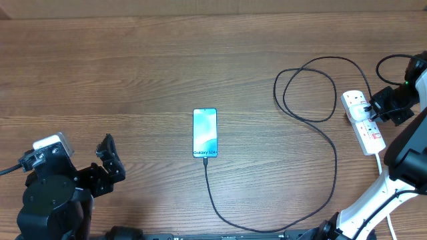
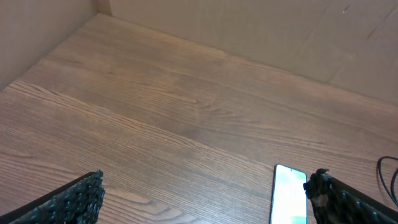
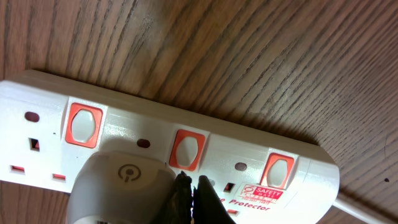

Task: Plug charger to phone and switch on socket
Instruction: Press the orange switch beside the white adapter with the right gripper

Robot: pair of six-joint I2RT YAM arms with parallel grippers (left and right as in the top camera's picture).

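White socket (image 3: 292,152) has orange-red switches (image 3: 187,150); phone (image 1: 205,133) is blue-cyan, table (image 1: 133,67) wood-grained.

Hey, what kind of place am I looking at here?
Most likely a robot test bench, not a home desk. A wood-grain table with plain brown panels behind it, a left arm and right arm at its near edge, and a phone, charger and socket laid out.
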